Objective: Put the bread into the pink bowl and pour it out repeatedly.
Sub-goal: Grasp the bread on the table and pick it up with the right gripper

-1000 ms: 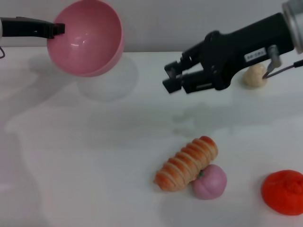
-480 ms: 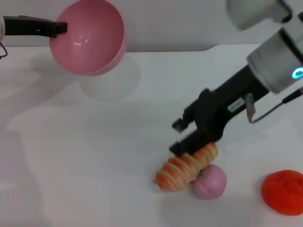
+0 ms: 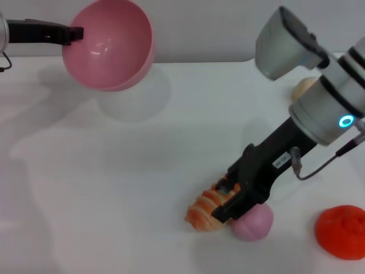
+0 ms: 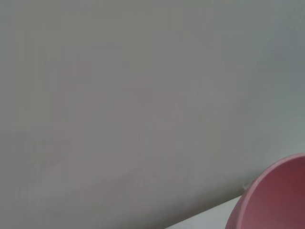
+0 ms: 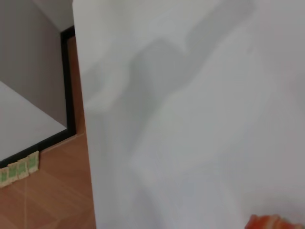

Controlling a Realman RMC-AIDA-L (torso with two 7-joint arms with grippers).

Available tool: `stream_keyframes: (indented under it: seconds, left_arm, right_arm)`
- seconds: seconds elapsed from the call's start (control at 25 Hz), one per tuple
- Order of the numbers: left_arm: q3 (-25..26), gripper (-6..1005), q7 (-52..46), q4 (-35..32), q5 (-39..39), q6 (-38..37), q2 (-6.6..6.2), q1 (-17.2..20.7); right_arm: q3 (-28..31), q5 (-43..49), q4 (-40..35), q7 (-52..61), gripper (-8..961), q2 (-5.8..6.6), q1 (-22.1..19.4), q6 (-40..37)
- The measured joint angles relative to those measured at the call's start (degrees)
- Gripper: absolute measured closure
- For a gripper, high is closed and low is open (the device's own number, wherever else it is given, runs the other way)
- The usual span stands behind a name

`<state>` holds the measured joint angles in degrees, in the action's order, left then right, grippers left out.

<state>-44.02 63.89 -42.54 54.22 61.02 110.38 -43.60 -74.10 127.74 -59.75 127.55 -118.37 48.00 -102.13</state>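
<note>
Worktop [image 3: 114, 188]: white, carrying every loose item; the bread is the landmark for the places below.
Pink bowl [image 3: 108, 45]: held up off the worktop, far to the left of the bread and behind it, tipped so its glossy inside faces the head camera; a slice of its rim also shows in the left wrist view [image 4: 276, 195].
Right gripper [image 3: 228, 200]: black, reaching down at a slant from the right to the bread's right half; in the head view one of its fingers [image 3: 227, 209] lies across the loaf's near side and the other sits at its far side. They are part open; whether they are pressing on it, only straddling it or still above it cannot be told.
Left gripper [image 3: 74, 34]: at the bowl's left rim, well away from the bread, its fingers clamped on that rim.
Bread [image 3: 205, 208]: lying on the worktop, its striped left end sticking out beyond the fingers; an orange edge of it shows in the right wrist view [image 5: 271, 222].
Orange fruit [image 3: 341, 231]: well to the right of the bread.
Pink ball [image 3: 254, 222]: touching the bread's right near side, under the right gripper.
Beige lump [image 3: 303, 87]: far behind the bread to its right, partly hidden by the right arm.
</note>
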Motion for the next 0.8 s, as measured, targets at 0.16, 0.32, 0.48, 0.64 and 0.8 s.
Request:
stream_keyframes:
  seconds: [0.16,0.32,0.48,0.64,0.8]
  left_arm:
    - [-0.3,965,0.0,0.0,0.0,-0.5,0.26,0.0]
    - [-0.5,965,0.0,0.0,0.0,-0.7,0.55,-0.2]
    - [-0.5,965,0.0,0.1,0.0,-0.7,0.71,-0.3]
    - [-0.6,965,0.0,1.0,0.0,-1.1,0.91,-0.6]
    - [-0.6,965,0.0,1.5,0.0,-1.2,0.96,-0.7]
  right_arm:
    - [-1.9,0.1,4.8,-1.6,323,-0.07,0.0,3.5]
    - [-4.2,0.4,7.7,-2.7,324,-0.23,-0.1,7.1]
    - [-5.7,1.0,8.5,-3.3,324,-0.38,-0.5,10.5]
    - [-6.1,1.0,9.2,-4.4,324,-0.39,-0.5,13.0]
    - [-6.2,1.0,10.1,-5.4,324,-0.38,-0.4,14.8]
